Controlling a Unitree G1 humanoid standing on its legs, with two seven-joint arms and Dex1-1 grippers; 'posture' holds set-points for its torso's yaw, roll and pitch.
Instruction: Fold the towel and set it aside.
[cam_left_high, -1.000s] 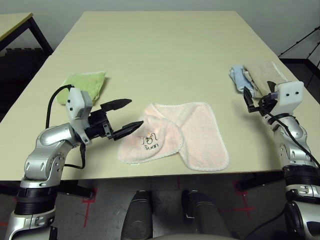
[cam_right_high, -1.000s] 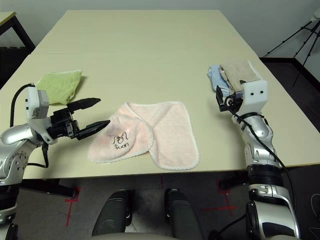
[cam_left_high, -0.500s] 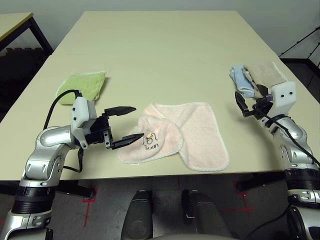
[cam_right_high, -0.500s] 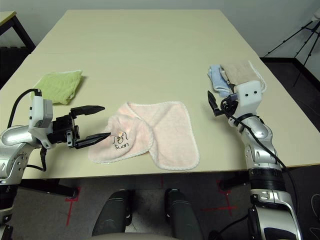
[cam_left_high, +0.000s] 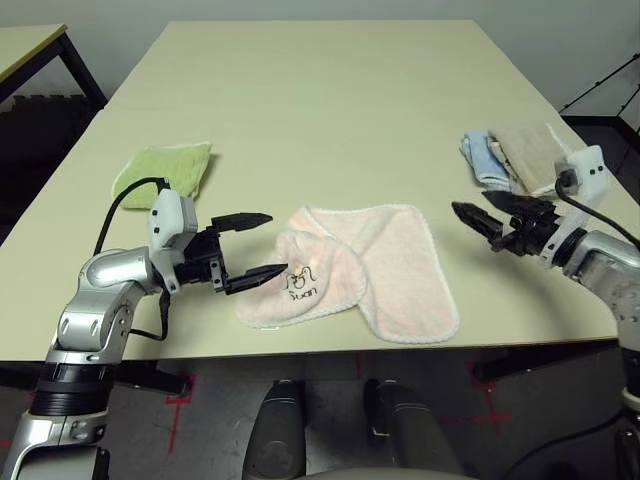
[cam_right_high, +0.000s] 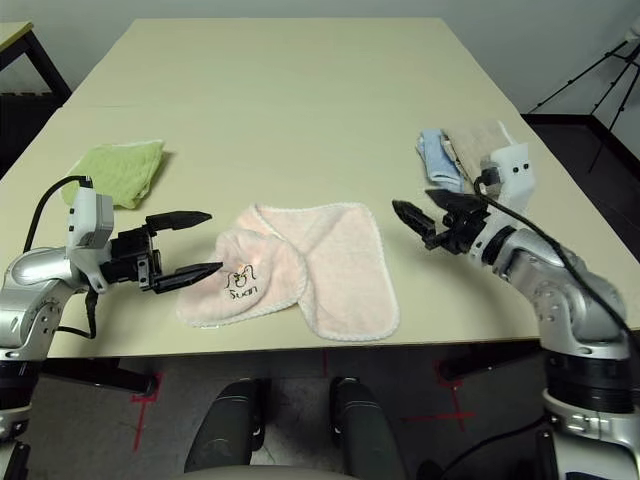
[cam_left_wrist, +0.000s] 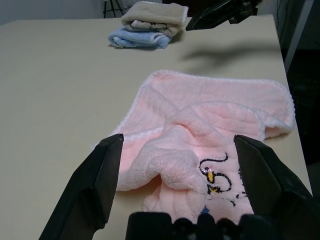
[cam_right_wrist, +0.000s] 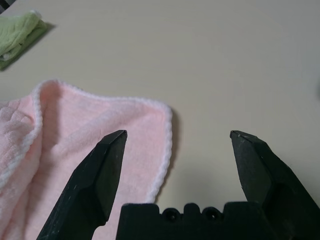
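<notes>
1. Towel (cam_left_high: 355, 270), pale pink fluffy terry with white stitched edging, is lying crumpled near the front edge of the long beige table (cam_left_high: 320, 110), between my two arms.
2. Its left part is bunching up into a rounded fold, showing a small dark embroidered cartoon logo with lettering (cam_left_high: 300, 283); its right part is lying flatter, reaching toward the table's front edge.
3. I am holding my left gripper (cam_left_high: 262, 246) just beside the towel's left edge, pointing to the right, with both black fingers spread wide and nothing between them.
4. In my left wrist view the bunched fold and the logo are sitting between those spread fingers (cam_left_wrist: 95, 185).
5. I am holding my right gripper (cam_left_high: 478, 220) above the table, to the right of the towel and apart from it, pointing left, its fingers also spread wide and grasping nothing.
6. In my right wrist view the towel's white-edged corner (cam_right_wrist: 167, 112) is lying just ahead of them.
7. A light green folded cloth (cam_left_high: 165, 170) is resting on the table's left side.
8. A blue folded cloth (cam_left_high: 483, 158) and a beige folded cloth (cam_left_high: 530, 148) are lying together on the right side, behind my right gripper.
</notes>
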